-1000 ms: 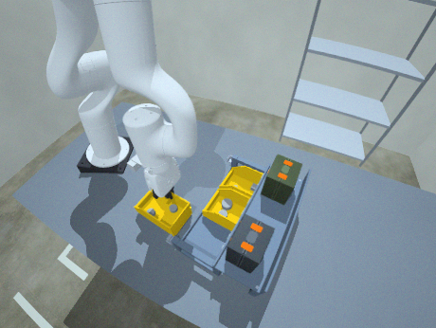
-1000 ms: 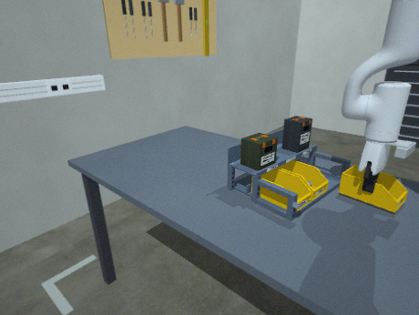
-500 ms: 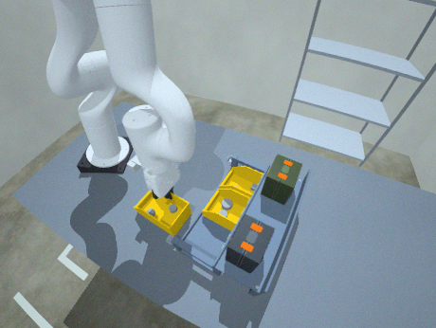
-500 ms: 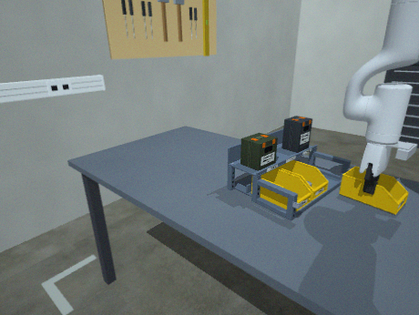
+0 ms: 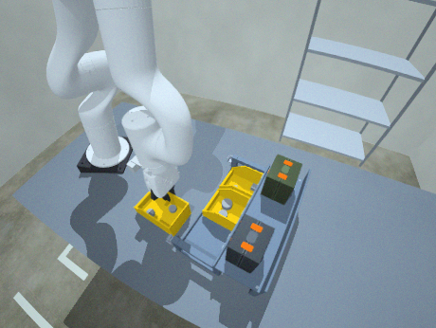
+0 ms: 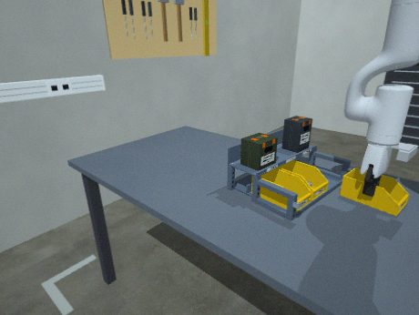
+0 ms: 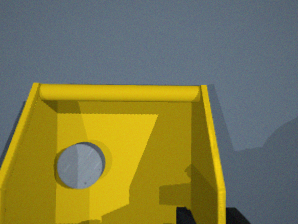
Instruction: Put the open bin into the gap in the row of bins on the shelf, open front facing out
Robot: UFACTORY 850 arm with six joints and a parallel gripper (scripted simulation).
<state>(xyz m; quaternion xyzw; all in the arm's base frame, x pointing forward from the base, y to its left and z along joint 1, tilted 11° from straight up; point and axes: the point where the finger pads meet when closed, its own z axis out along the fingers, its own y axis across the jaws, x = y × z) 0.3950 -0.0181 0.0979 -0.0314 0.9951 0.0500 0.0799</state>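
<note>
1. Right up close in the wrist view, a yellow plastic open-fronted bin [image 7: 120,150] fills the lower frame, a flat grey round part [image 7: 80,165] lying on its floor, its rolled front lip toward the grey table top [image 7: 150,40].
2. Down at the bin's rear wall, the black two-finger gripper [image 5: 161,194] has its fingers parted a little, straddling that wall; nothing is clamped between them.
3. Now the bin itself: it sits on the table beside the low blue-grey shelf unit [image 5: 265,277], just off the shelf's open end, with two small grey parts [image 5: 172,208] showing inside.
4. Moving further out, two more yellow bins [image 5: 227,204] stand side by side under the shelf's board, and an open slot lies next to them on the near end.
5. On top of the board, a dark green box [image 5: 282,179] and a dark grey box [image 5: 250,246], both with orange clips.
6. Beyond that, the white arm [image 5: 161,123] rises from its black base plate [image 5: 85,167], and a tall pale metal rack [image 5: 303,71] stands by the wall.
</note>
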